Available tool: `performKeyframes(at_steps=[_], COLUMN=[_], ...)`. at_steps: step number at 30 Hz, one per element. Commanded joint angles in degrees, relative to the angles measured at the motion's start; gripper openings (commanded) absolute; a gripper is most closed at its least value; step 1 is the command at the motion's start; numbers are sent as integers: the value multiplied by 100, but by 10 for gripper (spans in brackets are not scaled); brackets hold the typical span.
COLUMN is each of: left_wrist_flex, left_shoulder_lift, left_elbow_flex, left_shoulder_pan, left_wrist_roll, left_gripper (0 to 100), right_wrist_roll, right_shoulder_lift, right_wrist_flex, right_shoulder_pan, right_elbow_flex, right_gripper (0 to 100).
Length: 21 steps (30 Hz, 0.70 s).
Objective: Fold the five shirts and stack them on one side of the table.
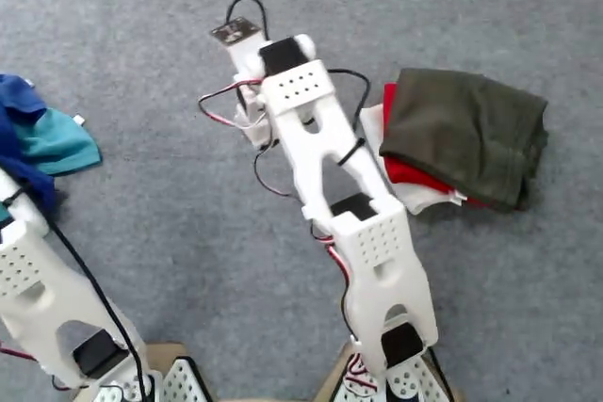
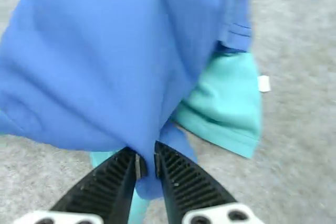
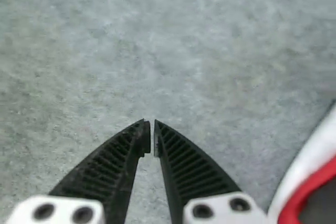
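My left claw (image 2: 147, 163) is clamped on a fold of the blue shirt (image 2: 105, 51), which partly covers the teal shirt (image 2: 226, 103) at the left edge of the counter (image 1: 170, 223). My right claw (image 3: 152, 140) has its tips together over the gray counter, near the folded stack (image 1: 407, 174) with the olive shirt (image 1: 466, 134) on top.

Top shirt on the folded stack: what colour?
Top shirt is dark olive; high view shows it best.
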Motion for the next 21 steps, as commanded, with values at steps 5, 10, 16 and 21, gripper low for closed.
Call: performKeyframes(at_steps=[5,10,16,21], left_wrist_flex=[53,44,18,18], left_shoulder_lift=[-2224,-4105,-6356,-7675], left_elbow_flex=[1323,3837,6273,6941], left_shoulder_pan=[1209,2782,5138,6457], left_wrist_roll=[-141,-923,-1591,-1600], left_gripper=[29,29,29,90], right_wrist_roll=[-18,-9,-9,-9], right_shoulder_lift=[-989,-1358,-1473,-1464], right_wrist_flex=[62,62,62,53], right_shoulder_pan=[396,677,958,879], right_elbow_flex=[-189,-189,-189,-189], right_gripper=[25,25,25,26])
